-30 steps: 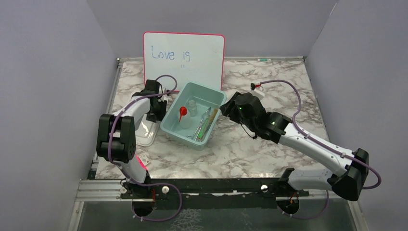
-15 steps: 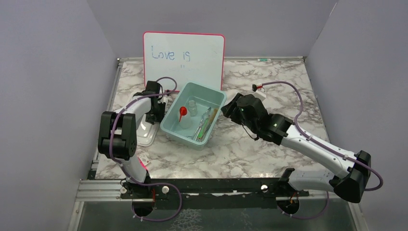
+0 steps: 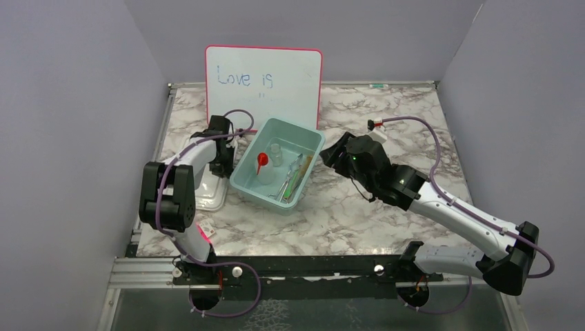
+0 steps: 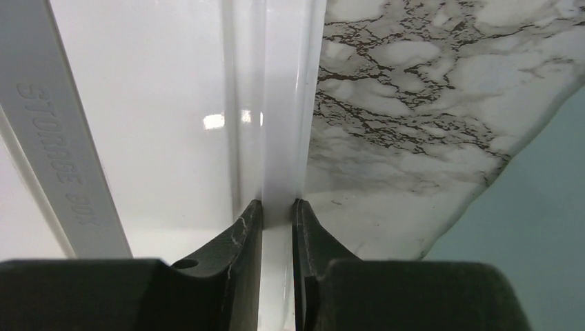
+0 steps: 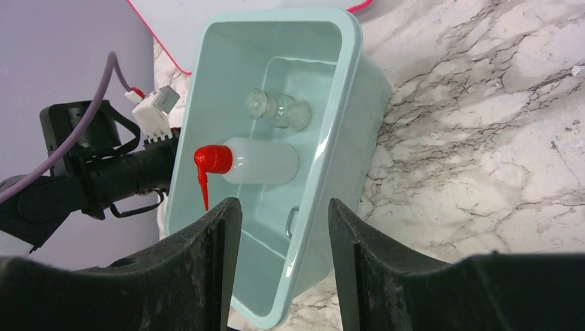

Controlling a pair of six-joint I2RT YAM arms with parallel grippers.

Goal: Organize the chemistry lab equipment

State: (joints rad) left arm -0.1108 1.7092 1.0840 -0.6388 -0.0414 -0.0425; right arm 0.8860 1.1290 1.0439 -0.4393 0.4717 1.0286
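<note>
White plastic lid (image 3: 210, 196) lies flat on the marble table (image 3: 386, 117) at the far left. The left gripper (image 4: 277, 207) is closed on the lid's raised right rim, which runs straight away from the fingers along the lid's length. Just right of that edge sits the pale green bin (image 3: 261, 198), its long axis roughly parallel to the lid's. The lab gear is all inside it: the squeeze bottle (image 5: 259, 160) stands upright with the red nozzle on top, the flask (image 5: 276, 110) is just beyond it, and the tongs (image 3: 285, 185) lie along the right wall with other slim pieces. Further right, the right gripper (image 5: 283, 207) hovers near the bin's right rim, jaws wide apart and holding nothing.

The next move probably tilts the lid up beside the bin — and the left arm is nearer, with the grip.
</note>
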